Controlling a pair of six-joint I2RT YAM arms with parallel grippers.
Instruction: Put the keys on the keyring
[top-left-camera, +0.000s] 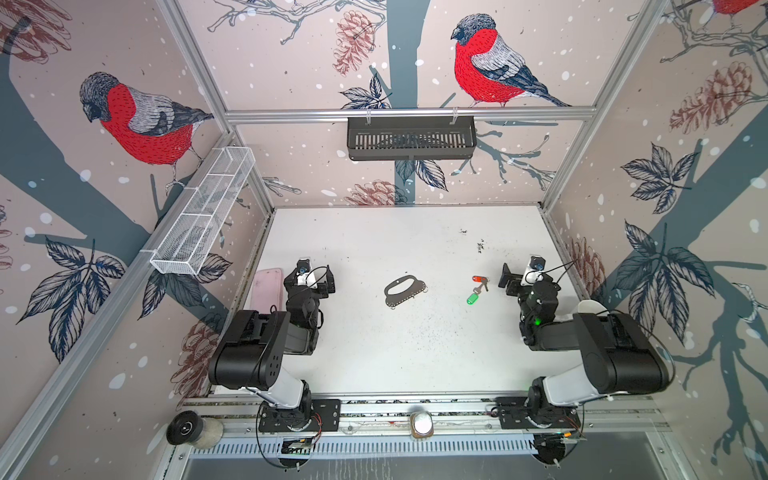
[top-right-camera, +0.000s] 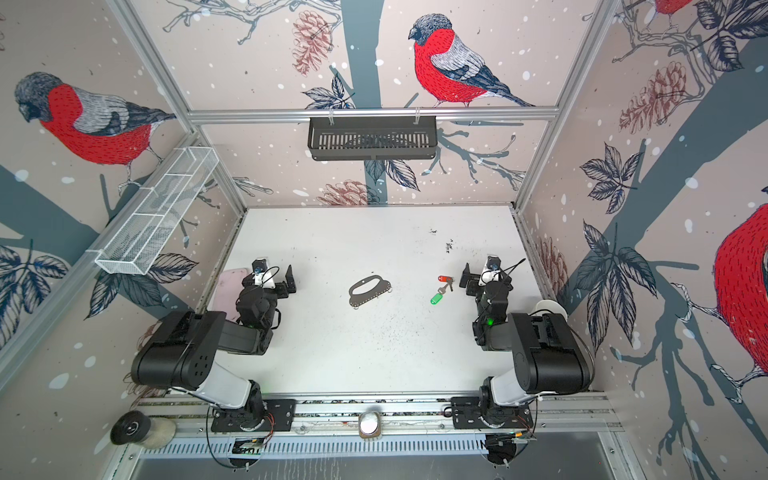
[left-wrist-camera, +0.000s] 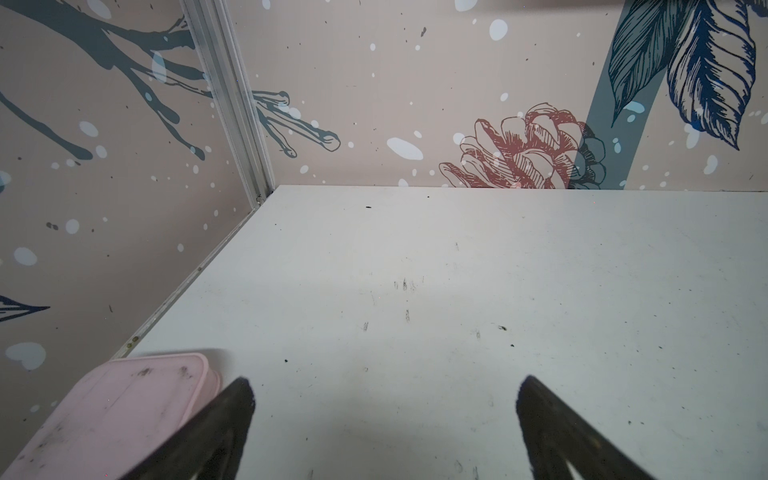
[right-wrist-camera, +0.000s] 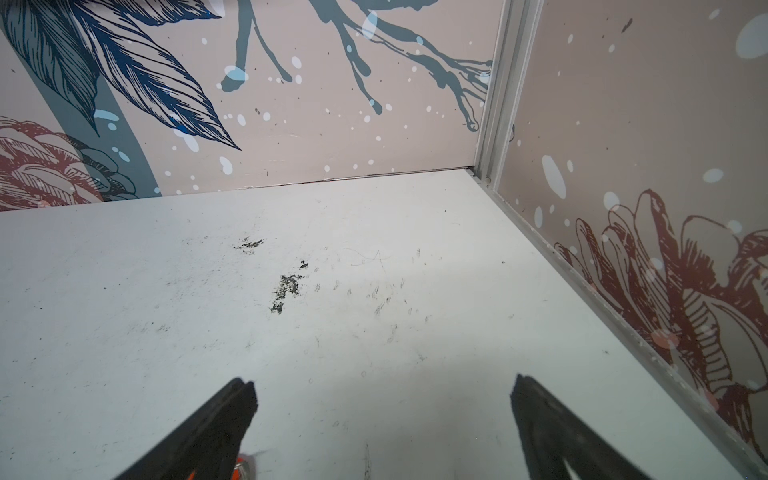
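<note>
Two claws hang low over the white bench (top-left-camera: 395, 353), one at each side, and both stand wide open with nothing between their fingers. The left claw (top-left-camera: 312, 272) shows this plainly in its own wrist view, where the left claw (left-wrist-camera: 386, 386) has only bare, scuffed bench between its two dark fingertips. The right claw (top-left-camera: 521, 270) is the same: in its wrist view the right claw (right-wrist-camera: 382, 384) frames nothing but the marked white surface.

The keys (top-left-camera: 482, 286) lie flat on the bench just beside the right claw, on its inner side towards the middle, and not touching it. Their red-orange tag (top-left-camera: 479, 279) is the part closest to that claw's near finger, and a sliver of the same tag (right-wrist-camera: 192, 475) peeks out at the edge of the right wrist view beside one finger. The green tag (top-left-camera: 471, 298) lies a little further from the claw, nearer the arm bases.

The keyring (top-left-camera: 399, 293) lies flat between the two claws, well apart from both, with the keys between it and the right claw. It also shows in both top views (top-right-camera: 363, 294).

A pink case (top-left-camera: 268, 286) sits just beside the left claw on its outer side, against the wall; the left wrist view catches its corner (left-wrist-camera: 112, 411) next to one finger.
</note>
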